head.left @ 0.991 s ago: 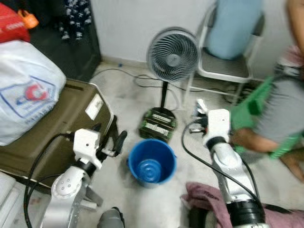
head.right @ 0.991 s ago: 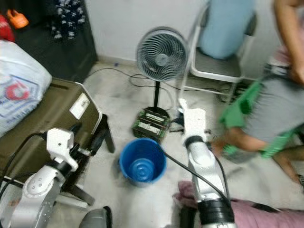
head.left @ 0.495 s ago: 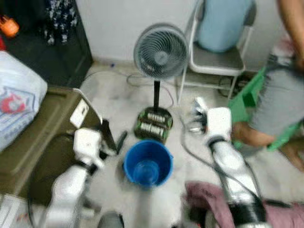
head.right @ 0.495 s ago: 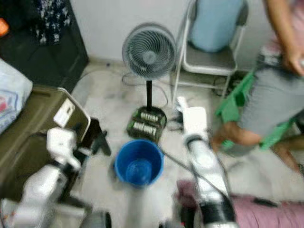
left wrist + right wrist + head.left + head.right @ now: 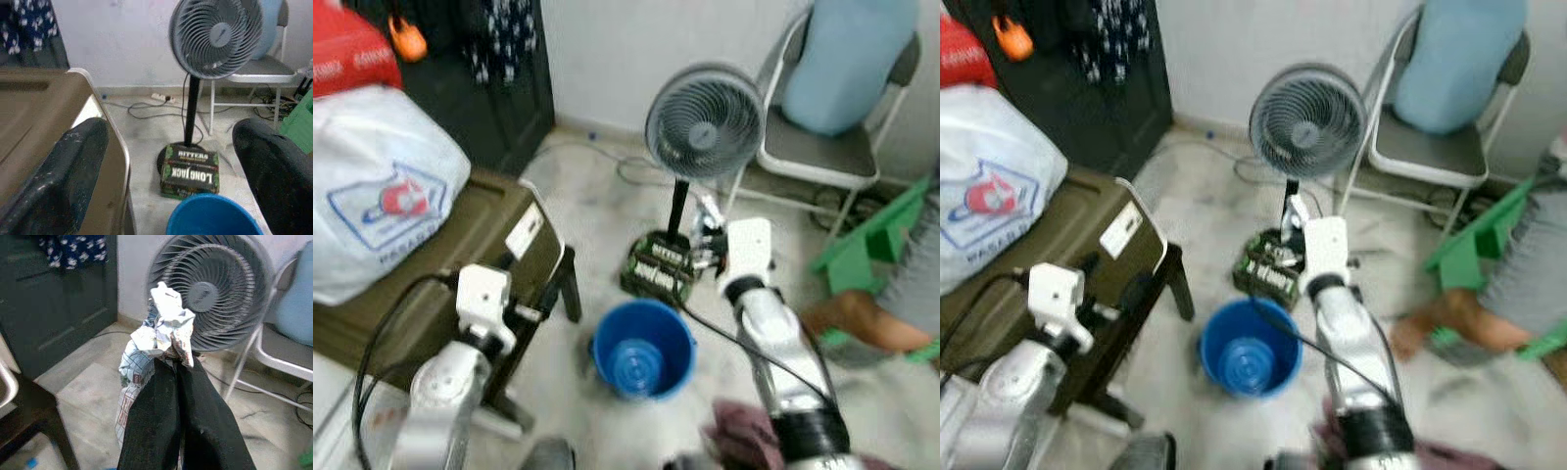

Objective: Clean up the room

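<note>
Grey floor stretches to a white wall, with a big brown table on my left and a fan ahead. Below me sits the blue bucket. My right gripper is pinched tight on a crumpled wrapper, not over the bucket yet. My left gripper hangs wide apart. I think dropping the trash is still to do.

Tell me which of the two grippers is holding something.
The right gripper: its fingers are shut on a crumpled paper wrapper, held above the floor in front of the fan. The left gripper is open and empty.
</note>
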